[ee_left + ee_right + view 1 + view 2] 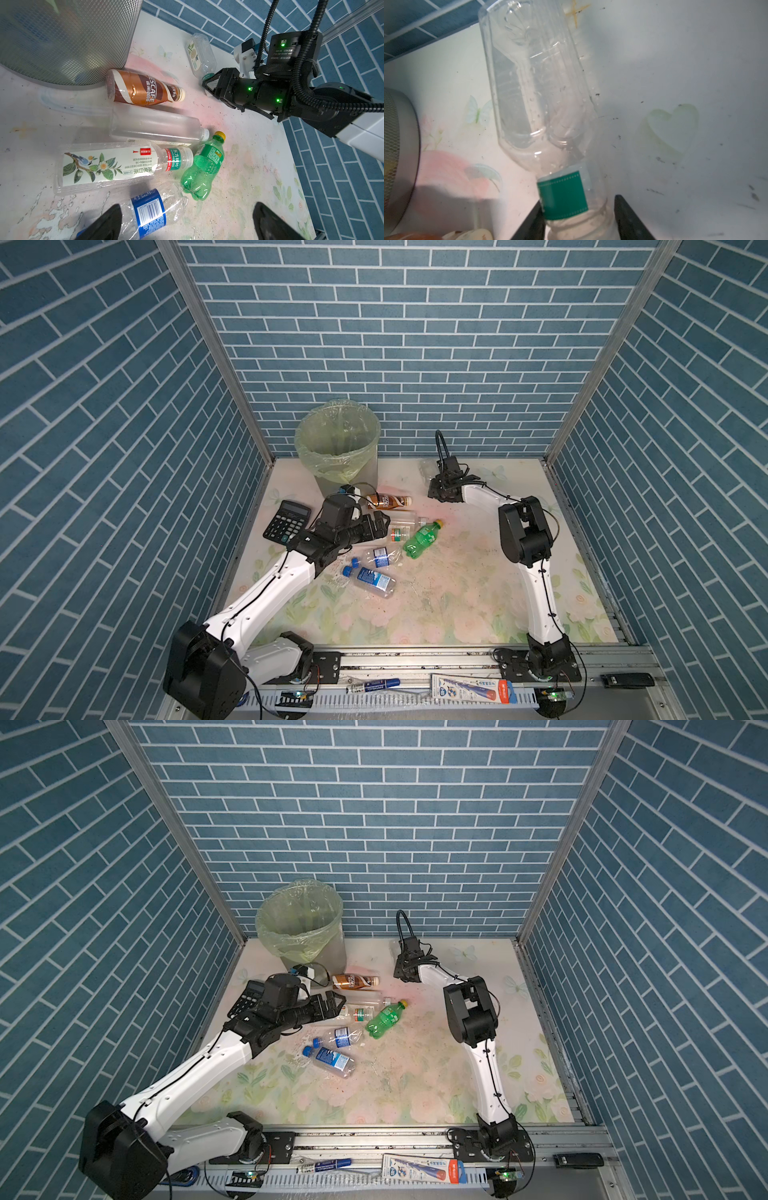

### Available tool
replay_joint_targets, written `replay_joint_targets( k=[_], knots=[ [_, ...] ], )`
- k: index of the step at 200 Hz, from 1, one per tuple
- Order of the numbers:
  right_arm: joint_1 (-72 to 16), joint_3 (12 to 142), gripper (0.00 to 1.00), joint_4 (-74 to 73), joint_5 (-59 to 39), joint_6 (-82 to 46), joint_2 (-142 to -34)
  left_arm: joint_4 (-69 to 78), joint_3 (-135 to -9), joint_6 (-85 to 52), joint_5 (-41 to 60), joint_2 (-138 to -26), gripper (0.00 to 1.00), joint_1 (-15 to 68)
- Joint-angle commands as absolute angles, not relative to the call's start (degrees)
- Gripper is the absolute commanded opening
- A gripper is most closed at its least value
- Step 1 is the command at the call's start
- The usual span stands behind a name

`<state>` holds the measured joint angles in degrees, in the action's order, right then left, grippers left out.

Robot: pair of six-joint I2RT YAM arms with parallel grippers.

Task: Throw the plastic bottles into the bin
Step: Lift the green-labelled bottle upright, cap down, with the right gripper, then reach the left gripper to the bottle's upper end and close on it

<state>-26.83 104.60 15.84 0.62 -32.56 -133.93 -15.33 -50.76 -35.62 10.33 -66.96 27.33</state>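
Observation:
The bin (345,472), grey mesh lined with a pale green bag, stands at the back left in both top views (309,952). My right gripper (579,207) is shut on the neck of a clear bottle (537,83) with a green band, lying near the back wall (199,54). My left gripper (187,222) hangs open above a cluster of lying bottles: a brown one (388,501), a plain clear one (153,124), a tea-labelled one (108,166), a green one (422,539) and two blue-labelled ones (380,558) (372,580). Nothing is between its fingers.
A black calculator (287,520) lies by the left wall, beside my left arm. The brown bottle rests against the foot of the bin. A marker (374,685) and a tube box (469,689) lie on the front rail.

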Motion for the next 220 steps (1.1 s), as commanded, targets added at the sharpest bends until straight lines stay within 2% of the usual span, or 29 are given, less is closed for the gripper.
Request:
replay_joint_targets(
  k=[1, 32, 61, 133, 169, 220],
  knots=[
    [-26.67, 104.47, 0.42, 16.71, -0.51, -30.7, -132.46, -17.46, -52.01, -35.62, 9.66, -65.93, 0.99, 27.02],
    [-26.7, 104.26, 0.28, 17.45, -1.55, -30.41, -131.55, -18.52, -53.06, -35.33, 9.74, -66.28, 0.99, 27.01],
    [-26.72, 102.21, 0.23, 17.24, -2.72, -30.41, -129.38, -18.73, -54.02, -35.24, 9.4, -66.6, 0.99, 26.98],
    [-26.72, 91.78, 0.19, 15.55, -4.13, -30.1, -118.61, -14.29, -57.73, -30.8, 12.04, -70.12, 0.99, 27.22],
    [-26.67, 85.08, 0.18, 14.06, -4.75, -30.41, -111.88, -13.1, -62.44, -28.56, 13.73, -75.02, 0.99, 27.34],
    [-26.8, 78.42, 0.16, 12.5, -10.03, -29.97, -103.69, -10.43, -73.63, -34.04, 17.04, -86.11, 0.99, 27.55]
  ],
)
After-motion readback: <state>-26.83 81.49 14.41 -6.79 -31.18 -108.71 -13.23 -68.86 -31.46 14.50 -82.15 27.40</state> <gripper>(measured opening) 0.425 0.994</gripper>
